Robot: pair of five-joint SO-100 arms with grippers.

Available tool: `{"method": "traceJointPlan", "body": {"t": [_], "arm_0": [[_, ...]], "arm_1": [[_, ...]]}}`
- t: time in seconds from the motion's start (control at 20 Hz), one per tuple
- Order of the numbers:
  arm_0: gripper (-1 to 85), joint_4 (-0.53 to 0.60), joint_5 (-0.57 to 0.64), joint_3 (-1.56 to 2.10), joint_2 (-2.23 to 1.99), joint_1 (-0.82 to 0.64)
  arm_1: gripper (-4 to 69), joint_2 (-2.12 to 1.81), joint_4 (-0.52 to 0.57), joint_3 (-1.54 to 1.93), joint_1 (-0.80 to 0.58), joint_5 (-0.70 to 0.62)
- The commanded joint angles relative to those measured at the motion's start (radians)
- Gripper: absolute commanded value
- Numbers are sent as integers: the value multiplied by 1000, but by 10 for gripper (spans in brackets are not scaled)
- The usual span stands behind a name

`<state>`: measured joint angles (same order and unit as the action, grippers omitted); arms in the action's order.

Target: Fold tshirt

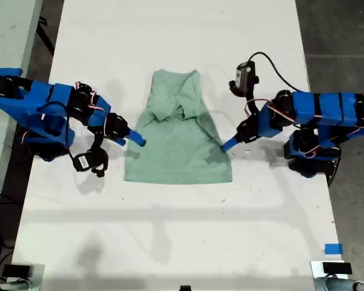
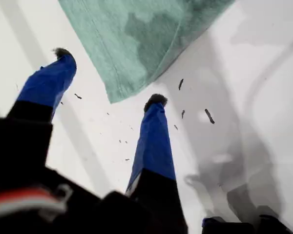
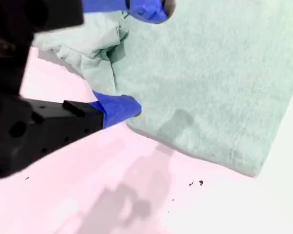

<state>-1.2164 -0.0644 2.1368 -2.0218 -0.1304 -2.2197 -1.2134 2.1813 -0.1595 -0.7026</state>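
Note:
The pale mint-green tshirt (image 1: 179,151) lies on the white table (image 1: 170,230), its sleeves folded in and bunched near the collar end. In the exterior view's right, my first gripper (image 1: 225,145) sits at the shirt's side edge. It is open (image 2: 110,75) over bare table, with a corner of the tshirt (image 2: 136,34) just past its fingertips. In the exterior view's left, my second gripper (image 1: 136,140) is at the opposite side edge. It is open (image 3: 136,58), one finger over the tshirt (image 3: 210,73) and the other above the table at the shirt's edge, beside the bunched sleeve fabric.
Both blue arm bases stand at the table's sides in the exterior view. A blue tape mark (image 1: 333,248) sits near the front right corner of the exterior view. Dark floor lies beyond the table's right edge and another surface beyond its left edge.

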Motion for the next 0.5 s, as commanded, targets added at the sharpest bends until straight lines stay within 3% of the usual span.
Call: {"method": "traceJointPlan", "body": {"t": [0.0,0.45], "arm_0": [[267,18,-9,-3,-54,-5],[266,44,26,14,-54,-37]], "arm_1": [[326,8,37,-8,9,-3],[333,316,204,-2,0,-6]]}}
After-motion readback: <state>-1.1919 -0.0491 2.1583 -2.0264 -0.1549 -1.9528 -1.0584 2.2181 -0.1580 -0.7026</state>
